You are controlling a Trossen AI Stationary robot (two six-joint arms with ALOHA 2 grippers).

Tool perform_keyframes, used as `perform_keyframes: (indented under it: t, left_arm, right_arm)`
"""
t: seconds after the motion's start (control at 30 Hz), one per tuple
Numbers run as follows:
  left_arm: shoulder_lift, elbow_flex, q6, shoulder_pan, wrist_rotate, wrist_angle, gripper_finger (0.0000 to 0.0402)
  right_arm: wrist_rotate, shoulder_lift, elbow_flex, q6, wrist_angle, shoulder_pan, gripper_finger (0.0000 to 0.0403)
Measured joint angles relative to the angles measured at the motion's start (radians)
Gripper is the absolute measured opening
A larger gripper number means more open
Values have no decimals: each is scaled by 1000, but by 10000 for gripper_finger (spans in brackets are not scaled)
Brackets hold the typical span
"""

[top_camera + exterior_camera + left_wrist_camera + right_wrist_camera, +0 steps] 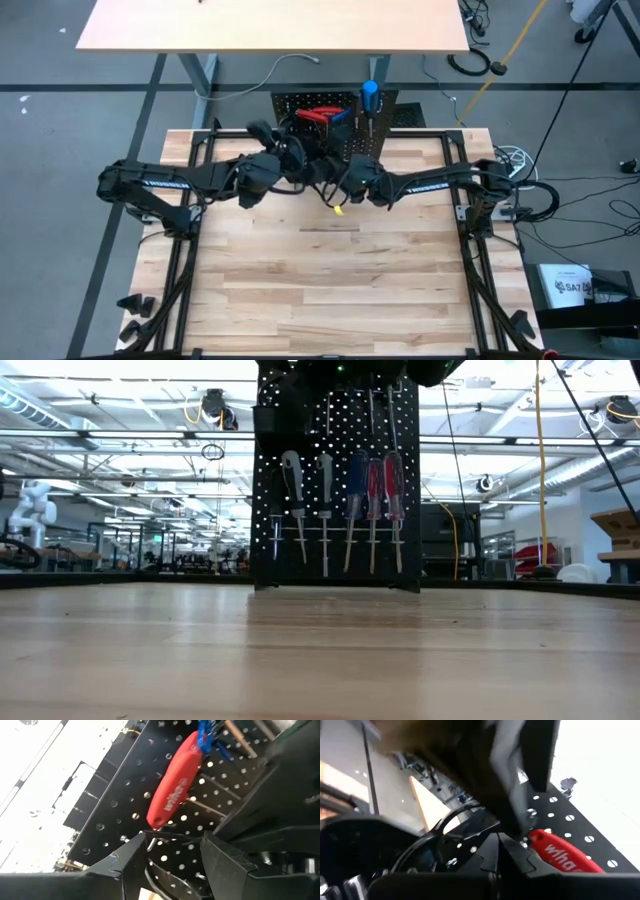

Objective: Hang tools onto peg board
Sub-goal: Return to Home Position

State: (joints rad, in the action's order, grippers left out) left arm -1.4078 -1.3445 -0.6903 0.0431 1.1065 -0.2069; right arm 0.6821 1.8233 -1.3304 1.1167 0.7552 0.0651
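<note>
At the far edge of the table (330,290), by peg board (270,510) | left gripper (173,840): fingers apart, empty, facing red-handled pliers (175,785) (hung) | right gripper (504,845): closed, empty, alongside | screwdrivers (358,485) hanging in row

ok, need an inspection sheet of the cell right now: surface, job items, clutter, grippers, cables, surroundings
Surface: wood tabletop, no damage seen.
Job's things: peg board upright at the table's far edge; screwdrivers hang on it in a row; red-handled pliers also on the board.
Clutter: small yellow piece under the arms, cannot tell what it is.
Grippers: left gripper open, close to the peg board; right gripper beside it, near the pliers.
Cables: loose cables on the floor right of the table; yellow cable farther back.
Surroundings: second desk behind the peg board; no person seen.
</note>
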Motion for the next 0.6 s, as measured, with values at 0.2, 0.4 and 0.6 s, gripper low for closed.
perform_keyframes:
  t: [0.2,0.4,0.6]
  left_arm:
    - [0,0,-1,22,21,-1,187]
    - [6,0,-7,58,50,17,187]
    - [53,0,-23,105,53,47,187]
  right_arm:
    - [21,-3,0,35,-3,-35,0]
    - [49,-15,0,82,-17,-92,0]
    - [25,-132,0,-25,-214,-136,0]
